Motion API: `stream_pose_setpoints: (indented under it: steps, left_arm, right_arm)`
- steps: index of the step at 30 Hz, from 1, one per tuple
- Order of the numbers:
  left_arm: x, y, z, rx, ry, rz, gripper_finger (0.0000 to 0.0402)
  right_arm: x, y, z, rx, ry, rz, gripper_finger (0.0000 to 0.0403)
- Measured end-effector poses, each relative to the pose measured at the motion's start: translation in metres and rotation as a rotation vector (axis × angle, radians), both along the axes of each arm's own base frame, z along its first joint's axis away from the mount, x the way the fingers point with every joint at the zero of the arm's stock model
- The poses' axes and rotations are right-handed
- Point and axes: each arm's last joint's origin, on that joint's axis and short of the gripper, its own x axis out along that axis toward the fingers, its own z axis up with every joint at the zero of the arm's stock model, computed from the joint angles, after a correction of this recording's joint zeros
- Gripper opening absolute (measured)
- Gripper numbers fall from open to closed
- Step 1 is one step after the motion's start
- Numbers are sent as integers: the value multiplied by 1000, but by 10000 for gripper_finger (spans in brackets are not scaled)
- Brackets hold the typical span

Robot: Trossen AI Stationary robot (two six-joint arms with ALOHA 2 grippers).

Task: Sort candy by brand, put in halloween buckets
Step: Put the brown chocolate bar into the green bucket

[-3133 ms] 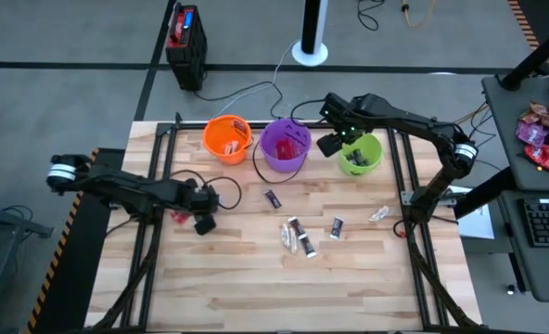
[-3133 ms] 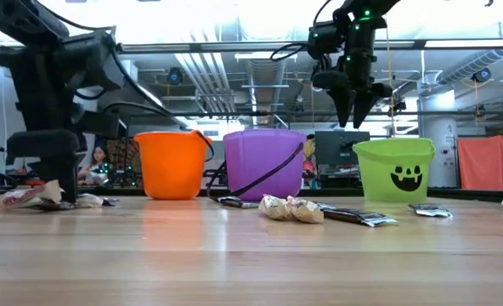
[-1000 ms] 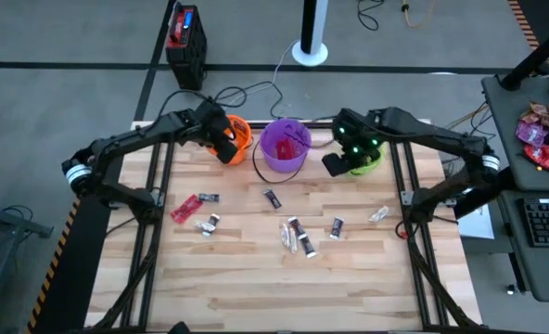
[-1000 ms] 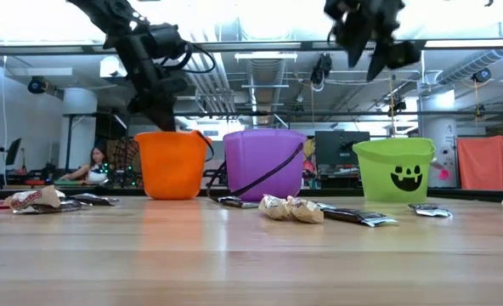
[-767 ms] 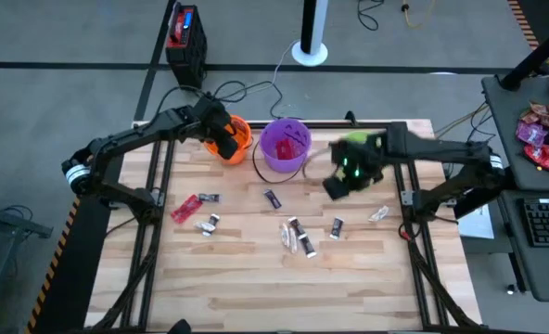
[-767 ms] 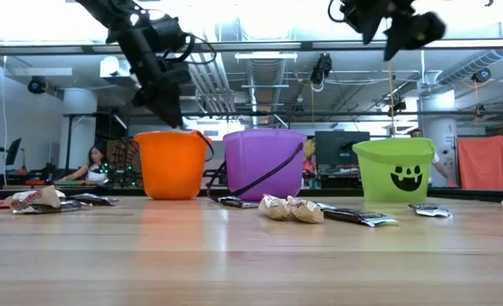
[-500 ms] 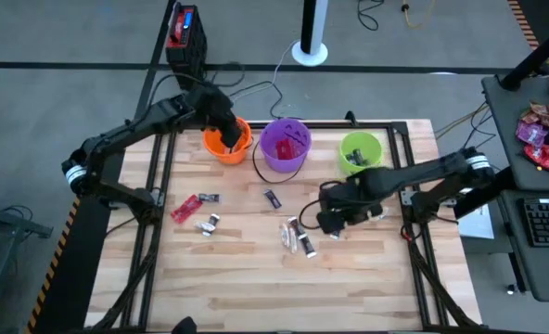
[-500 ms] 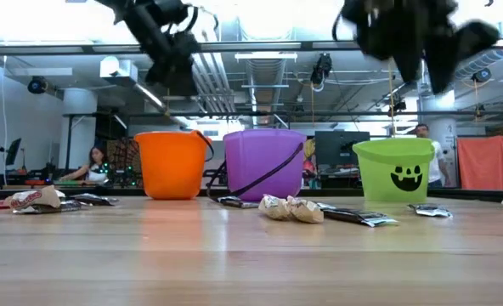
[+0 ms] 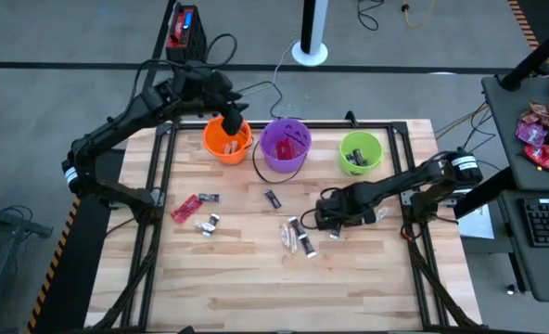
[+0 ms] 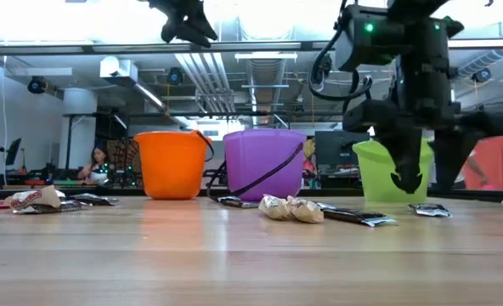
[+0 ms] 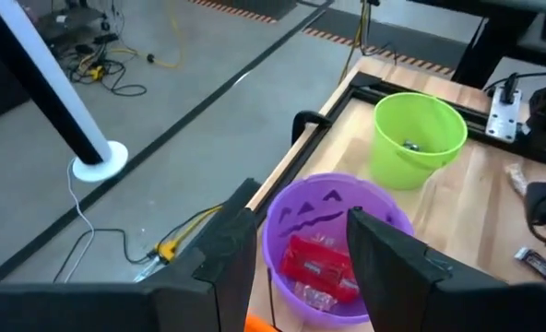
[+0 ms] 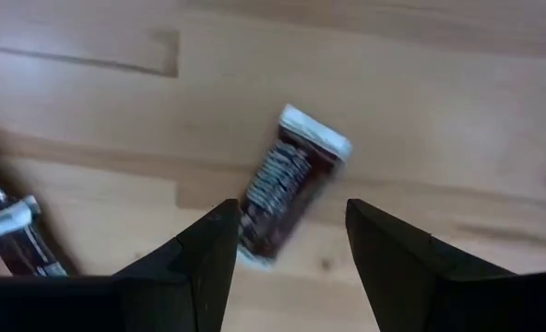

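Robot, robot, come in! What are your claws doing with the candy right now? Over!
Right gripper jaws open over dark candy. Left gripper open, empty, above orange bucket. Nothing blocking.

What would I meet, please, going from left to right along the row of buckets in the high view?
Orange bucket → purple bucket → lime green bucket. The left tool hangs open over the orange one.

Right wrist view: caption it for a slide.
Open right claw poised over a dark-wrapped candy bar lying on the wooden table.
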Motion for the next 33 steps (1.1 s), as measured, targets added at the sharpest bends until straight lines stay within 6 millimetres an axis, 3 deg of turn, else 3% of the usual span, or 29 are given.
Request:
stream_pose_setpoints:
  steps: [11, 18, 22, 29, 33]
  left_arm:
    - [-1, -1, -15, -42, 69, -2, 153]
    - [0, 0, -19, -46, 86, -4, 152]
    - [0, 0, -19, -46, 87, -5, 152]
    - [0, -1, -21, -52, 103, -7, 152]
    - [-2, -2, -24, -60, 142, -19, 152]
  right_arm:
    - [-6, -3, -33, -9, 15, 9, 181]
    - [-3, -3, -33, -13, -18, 75, 75]
    - [1, -3, -31, -13, -56, 92, 36]
    - [2, -3, -13, -50, -98, 109, 30]
    - [12, -9, 28, -140, -250, 98, 30]
